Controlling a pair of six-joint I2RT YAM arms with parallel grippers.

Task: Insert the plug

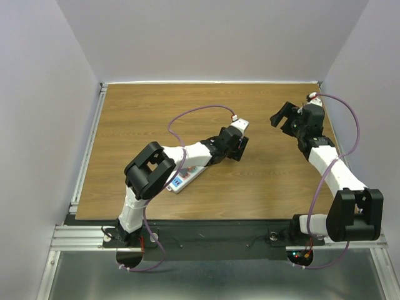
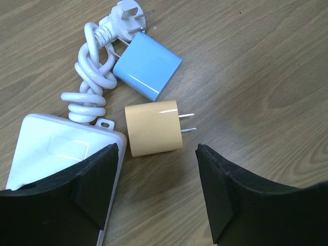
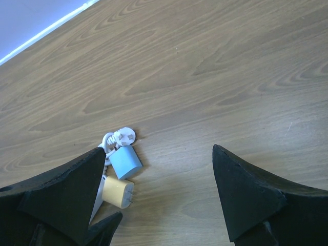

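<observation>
A tan two-prong plug (image 2: 152, 128) lies on the wooden table, its prongs pointing right. My left gripper (image 2: 157, 148) is open and empty, with its fingertips at the plug's near end. A white power strip (image 2: 48, 151) lies at the left finger, and a blue plug (image 2: 147, 65) and a white corded plug (image 2: 128, 15) lie beyond. In the top view the left gripper (image 1: 236, 147) is at mid-table and the strip (image 1: 185, 178) pokes out from under the arm. My right gripper (image 1: 282, 119) is open and empty, well to the right; its wrist view (image 3: 159, 149) shows the tan plug (image 3: 118, 192) far off.
The strip's white cord (image 2: 92, 77) lies coiled beside the blue plug. Purple cables (image 1: 200, 111) loop over both arms. Bare wood (image 1: 269, 181) lies between the grippers. White walls stand at the back and sides of the table, and an aluminium rail (image 1: 87, 144) runs along its left edge.
</observation>
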